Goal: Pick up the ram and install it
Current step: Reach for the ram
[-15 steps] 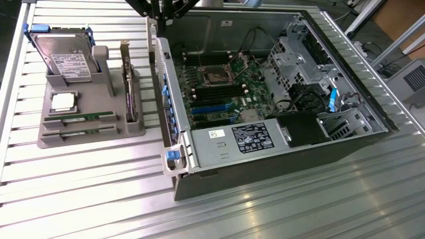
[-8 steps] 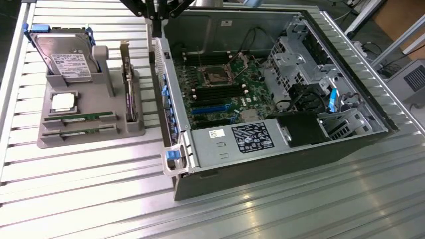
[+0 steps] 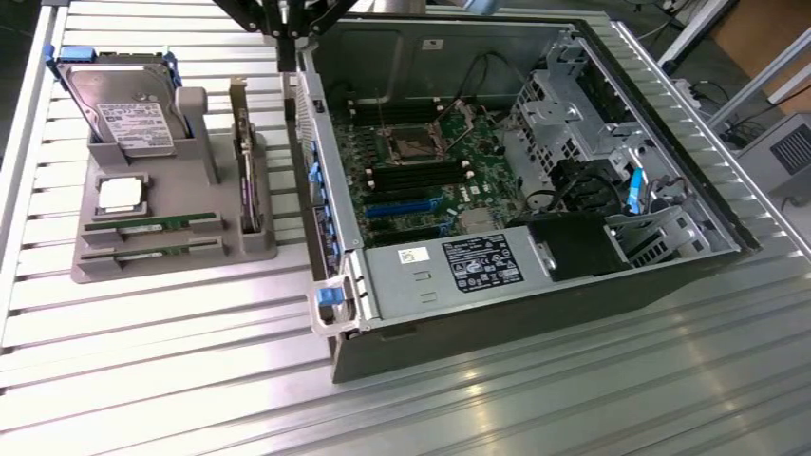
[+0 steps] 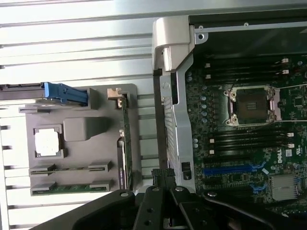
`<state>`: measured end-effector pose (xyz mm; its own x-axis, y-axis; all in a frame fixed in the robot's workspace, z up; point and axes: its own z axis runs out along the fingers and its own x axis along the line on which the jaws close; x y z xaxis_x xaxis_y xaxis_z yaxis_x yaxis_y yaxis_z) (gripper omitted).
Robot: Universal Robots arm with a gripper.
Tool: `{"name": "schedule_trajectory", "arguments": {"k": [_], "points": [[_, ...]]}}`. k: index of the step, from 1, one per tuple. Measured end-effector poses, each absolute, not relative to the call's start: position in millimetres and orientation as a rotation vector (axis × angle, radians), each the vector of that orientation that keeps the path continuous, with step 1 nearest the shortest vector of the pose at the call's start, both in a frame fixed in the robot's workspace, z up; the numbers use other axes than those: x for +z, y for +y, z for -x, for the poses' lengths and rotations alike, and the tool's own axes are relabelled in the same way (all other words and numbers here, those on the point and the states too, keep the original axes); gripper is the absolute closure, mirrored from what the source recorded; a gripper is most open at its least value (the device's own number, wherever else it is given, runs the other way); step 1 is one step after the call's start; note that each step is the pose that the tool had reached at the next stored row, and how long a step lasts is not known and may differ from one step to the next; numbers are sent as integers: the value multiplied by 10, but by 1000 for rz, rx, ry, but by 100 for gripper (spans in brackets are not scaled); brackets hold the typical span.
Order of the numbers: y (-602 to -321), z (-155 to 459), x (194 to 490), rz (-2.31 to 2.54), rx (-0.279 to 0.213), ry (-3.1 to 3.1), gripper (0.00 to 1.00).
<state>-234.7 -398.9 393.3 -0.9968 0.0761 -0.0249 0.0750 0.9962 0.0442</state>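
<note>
Ram (image 3: pixel 150 225): two green sticks standing on edge and parallel in grooves of the grey holder (image 3: pixel 171 268) on the table (image 3: pixel 152 361), just beside the processor chip (image 3: pixel 121 194). Ends are cradled, probably so the long edges stay free for a grab. Neither is lifted yet. Pincer (image 4: pixel 162 175) is closed and empty, hanging over the side wall of the open computer case (image 3: pixel 507 313), between holder and motherboard (image 3: pixel 431 161), well apart from the ram. Black memory slots (image 4: pixel 249 141) look empty, likely the install spot.

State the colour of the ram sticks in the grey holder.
The ram sticks are green, clearest in the wrist view.
</note>
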Motion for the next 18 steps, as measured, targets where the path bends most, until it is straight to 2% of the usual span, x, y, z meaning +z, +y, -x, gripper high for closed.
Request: {"name": "schedule_trajectory", "arguments": {"k": [18], "points": [[-3989, 2650, 3933, -118, 67, 3111, 89]]}}
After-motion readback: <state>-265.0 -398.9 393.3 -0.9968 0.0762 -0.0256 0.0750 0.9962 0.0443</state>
